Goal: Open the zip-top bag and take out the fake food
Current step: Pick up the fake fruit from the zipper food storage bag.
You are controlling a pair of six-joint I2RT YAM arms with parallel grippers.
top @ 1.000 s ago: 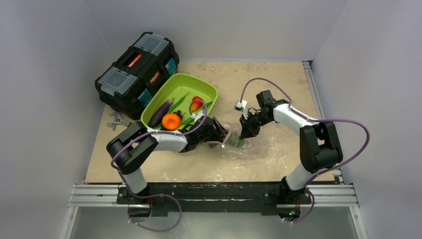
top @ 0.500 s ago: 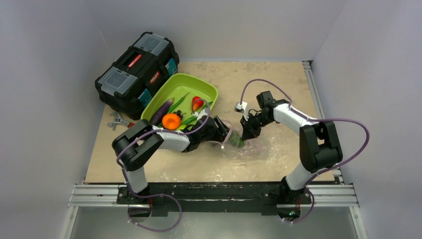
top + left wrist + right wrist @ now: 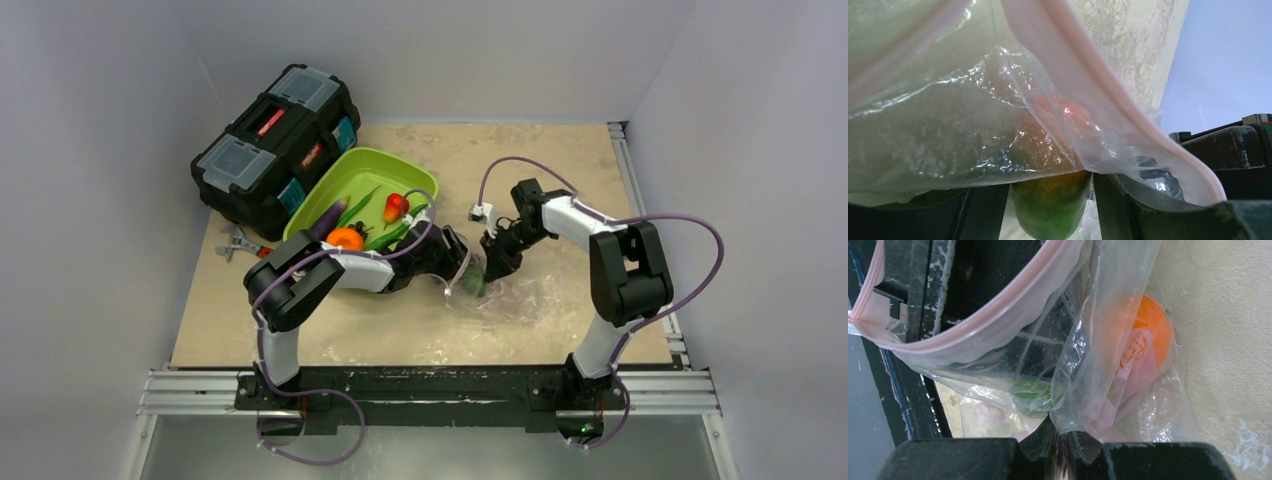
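Mid-tabletop [image 3: 400, 330] we see the zip-top bag [image 3: 515, 298] lying long-axis left-right, mouth toward the left tool [image 3: 460, 270], which is part-open and clamped on the mango [image 3: 1050, 207], right tool [image 3: 494, 268] nearly closed pinching bag film, green tray [image 3: 395, 168] further back.

White-and-black arms [image 3: 575, 215], black fingers [image 3: 958, 462], looping purple cables [image 3: 515, 160].

Left gripper [image 3: 1050, 215] clamped half-wide — right gripper [image 3: 1060, 441] pinched tight.
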